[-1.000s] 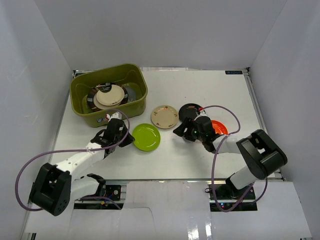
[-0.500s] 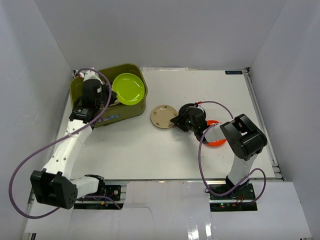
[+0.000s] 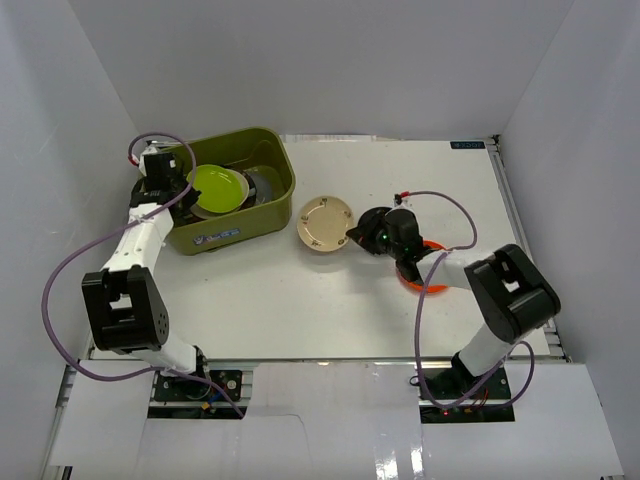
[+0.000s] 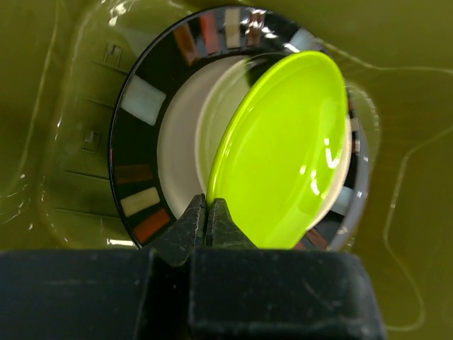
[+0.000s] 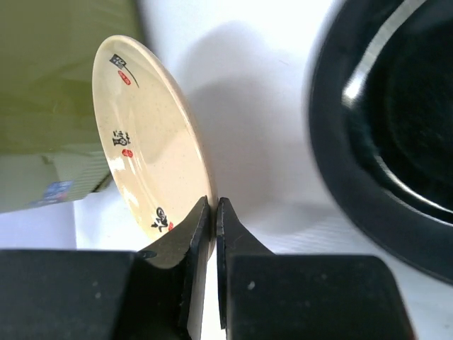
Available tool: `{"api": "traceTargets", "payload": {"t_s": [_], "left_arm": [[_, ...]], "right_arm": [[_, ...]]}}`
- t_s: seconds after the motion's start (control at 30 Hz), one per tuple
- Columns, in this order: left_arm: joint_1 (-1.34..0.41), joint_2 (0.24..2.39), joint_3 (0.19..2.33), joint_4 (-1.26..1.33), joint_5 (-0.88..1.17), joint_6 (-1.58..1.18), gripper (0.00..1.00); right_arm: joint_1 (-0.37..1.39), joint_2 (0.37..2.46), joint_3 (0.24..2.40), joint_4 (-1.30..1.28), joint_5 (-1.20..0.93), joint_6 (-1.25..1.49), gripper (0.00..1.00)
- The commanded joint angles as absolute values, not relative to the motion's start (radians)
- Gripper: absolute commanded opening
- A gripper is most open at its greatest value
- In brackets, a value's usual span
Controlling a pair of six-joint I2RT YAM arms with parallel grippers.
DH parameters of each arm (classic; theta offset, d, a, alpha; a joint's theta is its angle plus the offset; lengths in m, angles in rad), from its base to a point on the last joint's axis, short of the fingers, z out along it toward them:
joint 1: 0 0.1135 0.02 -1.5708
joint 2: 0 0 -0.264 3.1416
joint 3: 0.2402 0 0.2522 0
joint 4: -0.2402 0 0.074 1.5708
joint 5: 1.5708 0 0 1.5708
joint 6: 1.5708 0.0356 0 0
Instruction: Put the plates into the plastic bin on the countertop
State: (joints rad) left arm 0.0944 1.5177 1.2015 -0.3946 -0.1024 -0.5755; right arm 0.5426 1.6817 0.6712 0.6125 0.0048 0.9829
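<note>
Lime plate (image 4: 283, 149) pinched by left pincer (image 4: 206, 212) inside bin (image 3: 265, 215), beige plate (image 5: 148, 142) pinched by right pincer (image 5: 212, 212)

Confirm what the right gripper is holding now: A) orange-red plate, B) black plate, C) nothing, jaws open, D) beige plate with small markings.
D: in the right wrist view the right gripper is pinched shut on the rim of the beige plate, which is held tilted. The black plate sits beside it, ungripped.
</note>
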Motion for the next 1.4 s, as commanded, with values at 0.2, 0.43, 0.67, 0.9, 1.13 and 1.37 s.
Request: {"api": "traceTargets", "payload": {"t_s": [0.2,0.43,0.67,0.9,1.13,1.37], "left_arm": [[0.106,1.545,1.217,-0.344,-0.115,-0.584,0.78],[0.106,1.361,1.17,-0.259,-0.011,-0.6,0.98],[0.065,1.14,1.143,-0.222,0.256,-0.621,0.98],[-0.132,1.062,1.117,-0.279,0.272,-0.585,0.98],[-0.21,1.026,1.229,-0.344,0.271,-0.564,0.98],[-0.241,1.038,1.184,-0.308,0.333,-0.65,0.98]], "right_arm": [[0.538,1.361,0.721,0.511,0.067,0.775,0.08],[0.597,1.463,1.019,0.411,0.011,0.673,0.08],[0.681,1.794,1.394,0.316,-0.031,0.653,0.08],[0.762,2.115,1.837,0.178,-0.063,0.663,0.08],[0.805,2.347,2.214,0.02,-0.097,0.695,0.46],[0.732,1.975,1.757,0.2,-0.04,0.652,0.56]]}}
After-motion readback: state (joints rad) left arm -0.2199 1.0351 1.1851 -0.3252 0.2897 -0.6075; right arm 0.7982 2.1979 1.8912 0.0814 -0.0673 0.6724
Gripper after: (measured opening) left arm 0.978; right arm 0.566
